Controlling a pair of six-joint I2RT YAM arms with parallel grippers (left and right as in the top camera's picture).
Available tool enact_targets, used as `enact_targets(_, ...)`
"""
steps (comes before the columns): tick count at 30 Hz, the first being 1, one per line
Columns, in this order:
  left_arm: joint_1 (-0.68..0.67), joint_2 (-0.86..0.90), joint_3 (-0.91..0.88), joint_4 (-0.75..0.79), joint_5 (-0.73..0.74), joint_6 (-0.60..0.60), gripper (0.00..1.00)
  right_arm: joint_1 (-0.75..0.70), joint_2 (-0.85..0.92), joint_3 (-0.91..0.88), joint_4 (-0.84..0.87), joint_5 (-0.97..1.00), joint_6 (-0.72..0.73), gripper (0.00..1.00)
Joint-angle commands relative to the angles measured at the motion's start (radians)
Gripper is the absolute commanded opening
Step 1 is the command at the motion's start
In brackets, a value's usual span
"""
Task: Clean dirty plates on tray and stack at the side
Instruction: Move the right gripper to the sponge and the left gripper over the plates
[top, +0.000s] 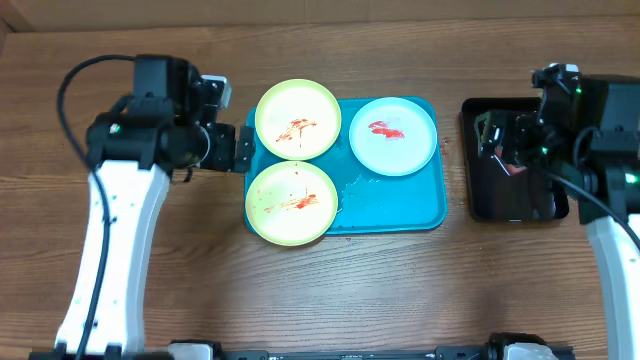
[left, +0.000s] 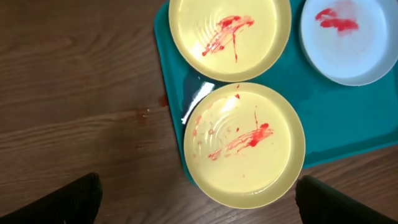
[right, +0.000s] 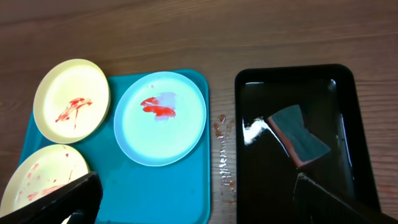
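Observation:
The turquoise tray (top: 400, 205) holds three sauce-smeared plates. One yellow-green plate (top: 298, 119) overhangs the tray's back left, a second yellow-green plate (top: 291, 202) overhangs its front left, and a blue-white plate (top: 393, 135) sits at the back right. My left gripper (top: 242, 150) is open and empty just left of the tray; in its wrist view (left: 199, 208) the fingers straddle the nearer yellow-green plate (left: 244, 144). My right gripper (top: 497, 138) is open and empty above the black tray's left side, between both trays in its wrist view (right: 199, 202).
A smaller black tray (top: 515, 205) stands right of the turquoise tray and holds a grey-green sponge with an orange underside (right: 298, 135). Small sauce spots mark the wood left of the tray (left: 144, 112) and between the trays (right: 222, 127).

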Motion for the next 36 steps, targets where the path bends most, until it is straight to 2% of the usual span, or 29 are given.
enact_targets(1, 0.010, 0.061, 0.025, 0.014, 0.052, -0.035, 1.00, -0.002, 0.035, 0.027, 0.021, -0.012, -0.001, 1.00)
enact_targets(2, 0.010, 0.080, 0.025, 0.019, 0.064, -0.035, 1.00, -0.002, 0.050, 0.027, 0.024, -0.012, -0.001, 1.00)
enact_targets(4, 0.010, 0.112, 0.025, 0.036, 0.067, -0.050, 0.94, -0.002, 0.090, 0.027, 0.028, -0.012, -0.001, 0.91)
enact_targets(7, 0.009, 0.132, 0.025, 0.065, 0.067, -0.080, 0.90, -0.005, 0.142, 0.027, 0.031, 0.004, 0.000, 0.86)
enact_targets(20, -0.077, 0.140, 0.025, 0.205, 0.021, -0.155, 0.84, -0.184, 0.316, 0.027, 0.075, 0.040, -0.008, 0.85)
enact_targets(27, -0.101, 0.167, 0.025, 0.208, -0.029, -0.155, 0.84, -0.203, 0.403, 0.027, 0.100, 0.043, -0.183, 0.82)
enact_targets(36, -0.101, 0.169, 0.025, 0.214, -0.030, -0.155, 0.85, -0.203, 0.528, 0.027, 0.142, 0.048, -0.301, 0.77)
